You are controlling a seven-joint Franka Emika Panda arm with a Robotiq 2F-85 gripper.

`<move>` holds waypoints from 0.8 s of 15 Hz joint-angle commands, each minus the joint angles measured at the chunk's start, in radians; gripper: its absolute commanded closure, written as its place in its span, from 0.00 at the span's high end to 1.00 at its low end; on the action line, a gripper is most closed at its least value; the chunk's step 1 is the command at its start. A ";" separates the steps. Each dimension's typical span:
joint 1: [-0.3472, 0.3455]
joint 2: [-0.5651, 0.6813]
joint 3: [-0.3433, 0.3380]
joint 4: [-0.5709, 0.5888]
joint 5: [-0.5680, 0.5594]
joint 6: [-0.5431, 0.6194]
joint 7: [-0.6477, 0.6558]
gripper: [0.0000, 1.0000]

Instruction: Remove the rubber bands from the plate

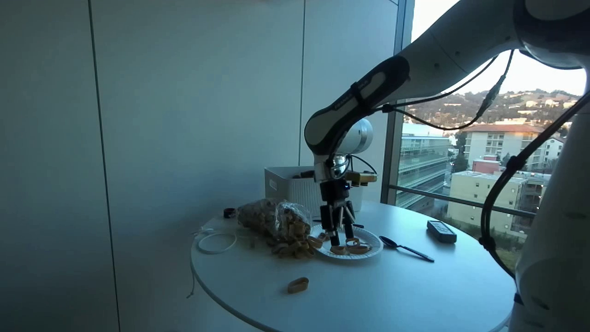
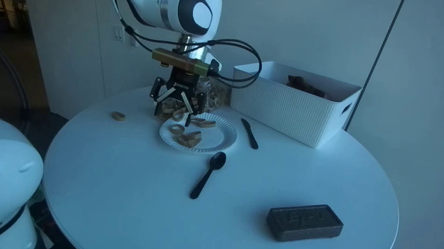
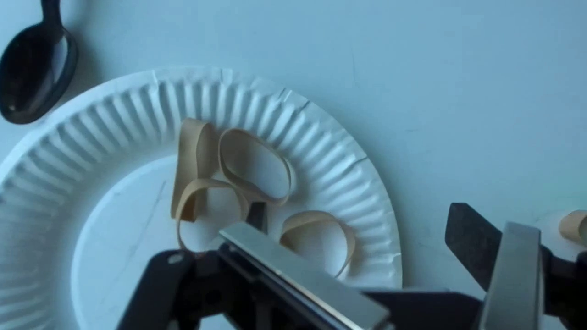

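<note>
Released and spread wide, the hand [image 2: 172, 116] hangs low, partly above the plate [image 3: 124, 119] and partly past its rim. In the wrist view, tan rubber bands [image 3: 185, 169] lie on the plate between 12 and 3 o'clock. In an exterior view, the table [image 2: 132, 214] carries a black spoon [image 2: 218, 161] at the plate's 5 o'clock, a knife [image 2: 249, 134] at 3 and a white bin [image 2: 282, 110] at 2.

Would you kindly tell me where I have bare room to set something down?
Bare: between the spoon and dark block, and between that block and the white bin. Crowded: the plate, with rubber bands on it, the gripper over its edge, the plastic bag beside it.
</note>
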State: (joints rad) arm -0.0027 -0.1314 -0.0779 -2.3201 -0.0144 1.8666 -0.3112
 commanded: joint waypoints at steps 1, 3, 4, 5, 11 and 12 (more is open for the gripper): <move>-0.022 0.006 0.004 -0.055 -0.005 0.173 0.081 1.00; -0.037 0.002 0.003 -0.095 -0.037 0.290 0.148 1.00; -0.043 -0.002 0.002 -0.111 -0.047 0.328 0.176 1.00; -0.049 -0.011 0.003 -0.128 -0.060 0.357 0.207 1.00; -0.058 -0.093 0.006 -0.166 -0.060 0.330 0.267 1.00; -0.059 -0.099 0.006 -0.166 -0.059 0.324 0.270 1.00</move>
State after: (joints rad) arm -0.0521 -0.1675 -0.0793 -2.4574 -0.0631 2.2048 -0.0715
